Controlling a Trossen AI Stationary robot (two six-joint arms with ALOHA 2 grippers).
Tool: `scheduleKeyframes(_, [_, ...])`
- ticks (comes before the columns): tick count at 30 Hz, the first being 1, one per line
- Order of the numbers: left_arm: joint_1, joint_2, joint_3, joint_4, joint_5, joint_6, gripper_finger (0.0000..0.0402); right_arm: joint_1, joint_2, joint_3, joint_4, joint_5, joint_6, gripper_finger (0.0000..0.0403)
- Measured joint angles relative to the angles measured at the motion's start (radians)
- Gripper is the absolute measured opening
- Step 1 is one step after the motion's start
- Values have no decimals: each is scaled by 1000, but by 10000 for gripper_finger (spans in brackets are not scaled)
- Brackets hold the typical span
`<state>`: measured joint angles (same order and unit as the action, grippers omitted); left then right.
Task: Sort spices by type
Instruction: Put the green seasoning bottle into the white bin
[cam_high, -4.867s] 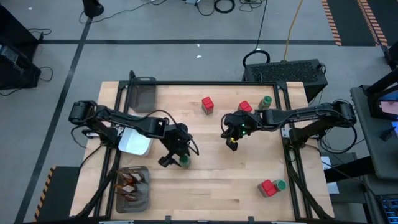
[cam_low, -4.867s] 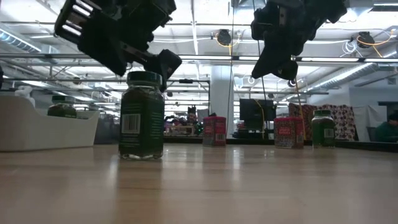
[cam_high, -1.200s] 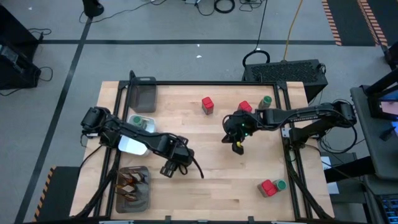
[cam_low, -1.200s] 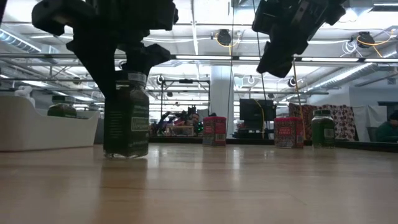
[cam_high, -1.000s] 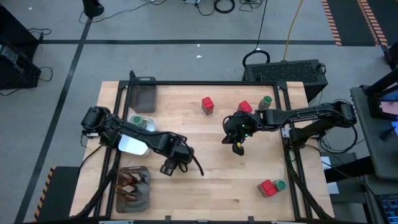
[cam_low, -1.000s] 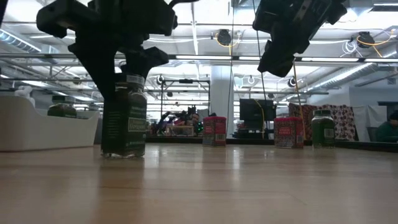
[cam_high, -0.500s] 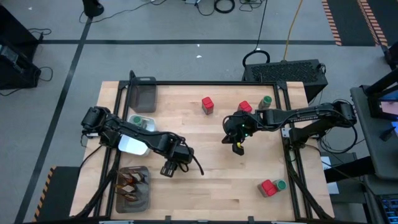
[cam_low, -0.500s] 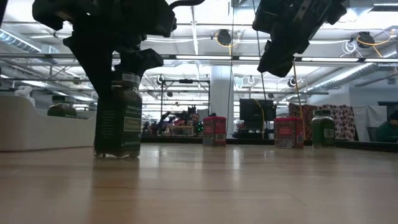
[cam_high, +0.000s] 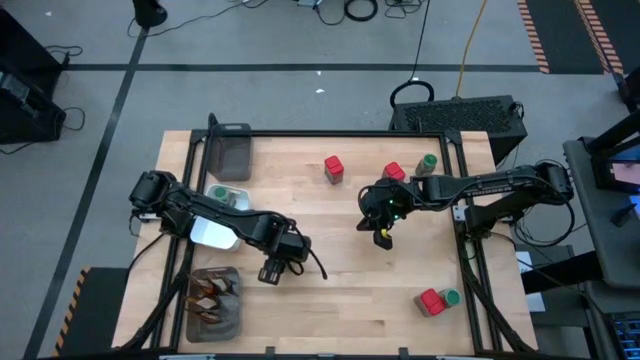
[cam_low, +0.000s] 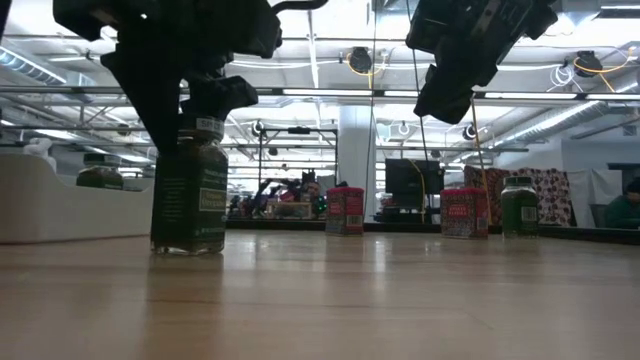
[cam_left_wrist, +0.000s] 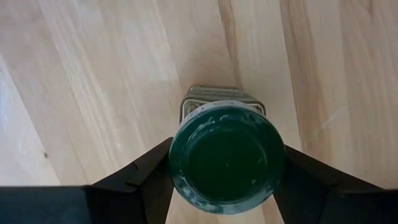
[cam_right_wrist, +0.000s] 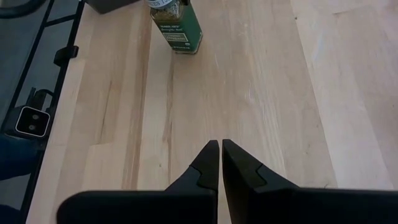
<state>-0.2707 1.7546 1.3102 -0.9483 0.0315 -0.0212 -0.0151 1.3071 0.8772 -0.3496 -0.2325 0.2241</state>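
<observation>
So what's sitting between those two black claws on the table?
Nothing: in the high view only bare table lies between the left gripper, gripping a jar, and the right gripper.

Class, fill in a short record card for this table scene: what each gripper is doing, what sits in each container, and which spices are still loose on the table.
left gripper: fingers on either side of a green-lidded jar, which stands on the table
right gripper: shut, empty, above the table's middle
white dish: holds one green-lidded jar
near mesh tray: brown sachets
far mesh tray: contents not discernible
loose on table: three red boxes, two more green-lidded jars
</observation>
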Motion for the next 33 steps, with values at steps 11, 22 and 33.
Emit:
scheduleKeyframes(11, [0,0,0,0,-2,0,232,0,0,0,0,0,0,0])
scheduleKeyframes(22, [0,0,0,29,-32,-26,269,1,0,0,0,58,0,0])
scheduleKeyframes(33, [0,-28,0,29,25,-78,336,2,0,0,5,57,14,0])
